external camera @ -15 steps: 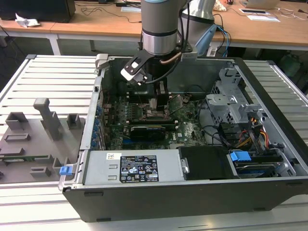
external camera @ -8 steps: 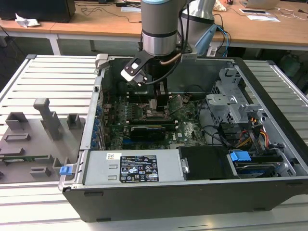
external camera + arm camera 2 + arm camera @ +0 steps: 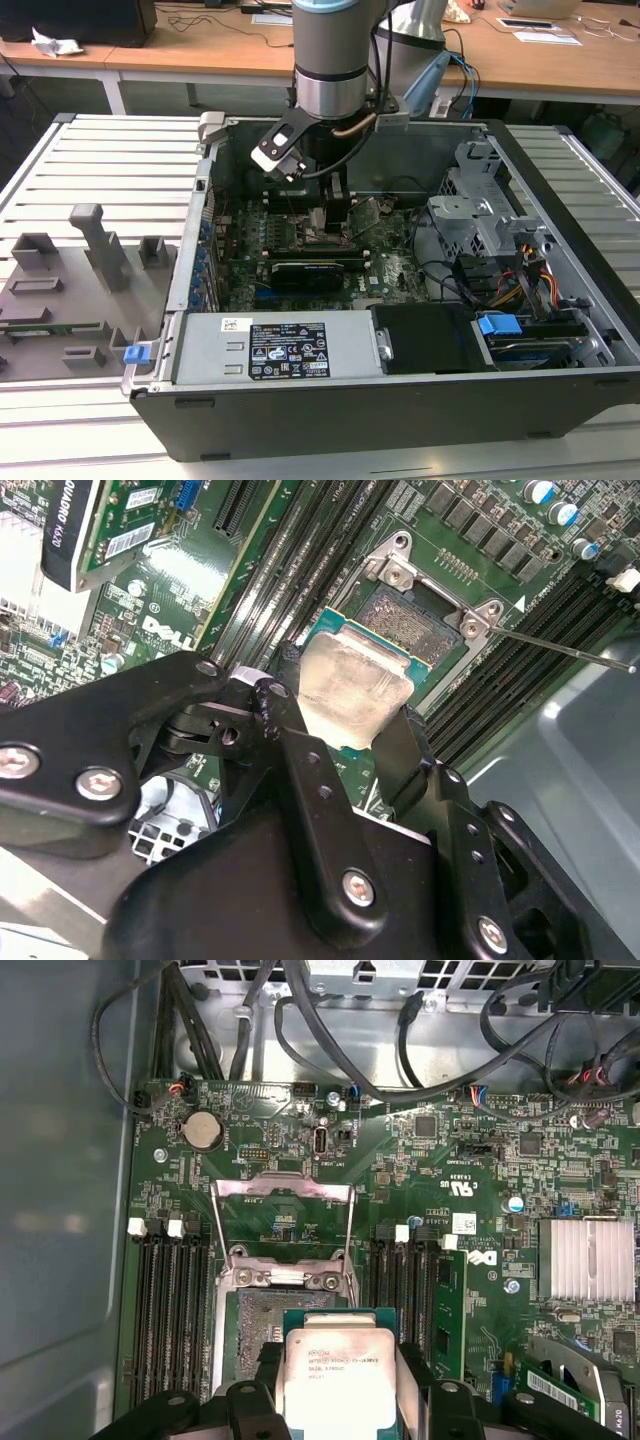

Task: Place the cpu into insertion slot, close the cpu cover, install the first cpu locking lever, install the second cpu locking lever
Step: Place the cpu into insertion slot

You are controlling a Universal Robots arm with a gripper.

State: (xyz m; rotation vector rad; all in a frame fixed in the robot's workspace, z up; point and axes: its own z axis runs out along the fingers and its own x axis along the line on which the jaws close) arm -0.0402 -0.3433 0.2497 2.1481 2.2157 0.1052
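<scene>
While the gripper (image 3: 338, 218) hangs inside the open computer case (image 3: 300, 420), near the upper middle of the exterior view, its fingers (image 3: 305, 770) are clenched on two opposite edges of the cpu (image 3: 335, 1385); the chip hangs close over one side of the insertion slot (image 3: 262, 1312), not seated; the cpu cover (image 3: 285, 1190) stands raised open beyond the slot; green motherboard (image 3: 480, 1160) lies around.
</scene>
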